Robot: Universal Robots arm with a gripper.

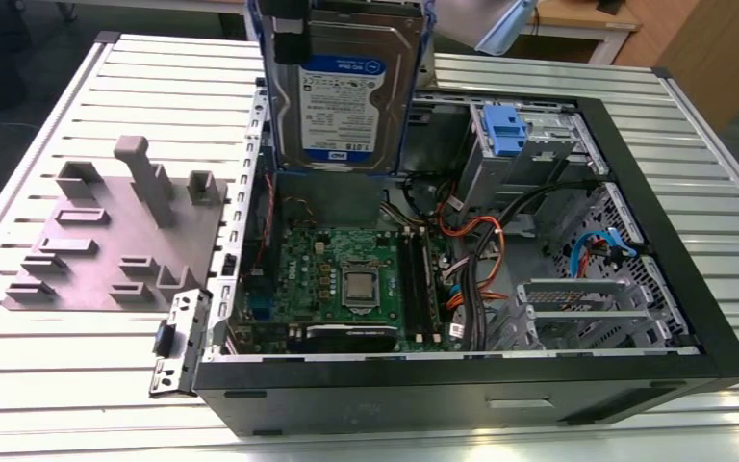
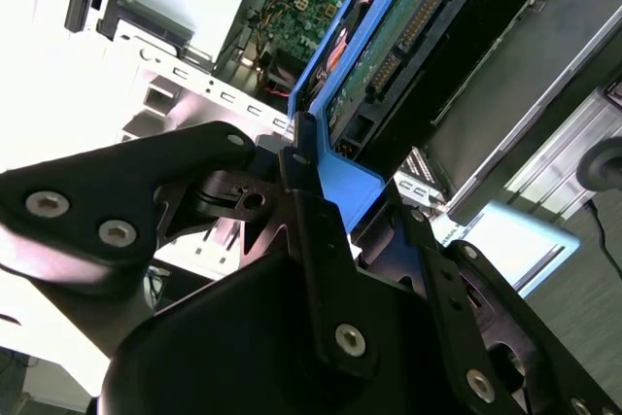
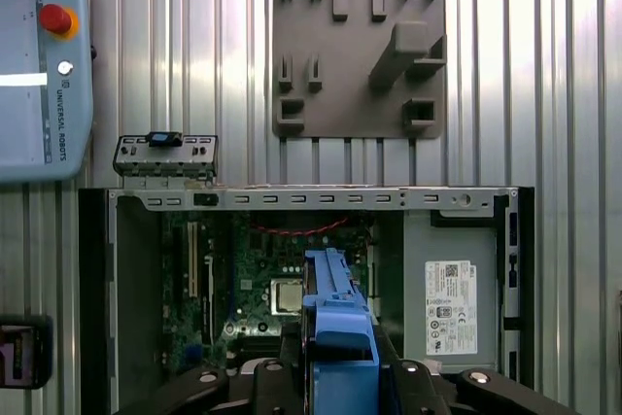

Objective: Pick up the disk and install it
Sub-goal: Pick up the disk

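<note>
The disk point(image 1: 342, 96) is a silver drive with a white-and-blue label in a blue plastic carrier. It hangs upright above the back of the open computer case point(image 1: 677, 318), at the top middle of the exterior view. In both wrist views my gripper point(image 2: 360, 211) point(image 3: 340, 368) is shut on the disk point(image 2: 340, 177) point(image 3: 335, 308), its black fingers point(image 2: 306, 211) clamping the carrier's blue end. The drive's green circuit board point(image 2: 398, 36) faces the second wrist camera. Below the disk lies the motherboard point(image 1: 344, 279).
A silver drive cage with a blue latch tab point(image 1: 503, 125) stands at the case's back right. The grey power supply point(image 3: 452, 289) sits inside the case. A grey fixture plate point(image 1: 113, 241) and a removed bracket point(image 1: 174, 342) lie on the slatted table. A teach pendant point(image 3: 44, 65) rests nearby.
</note>
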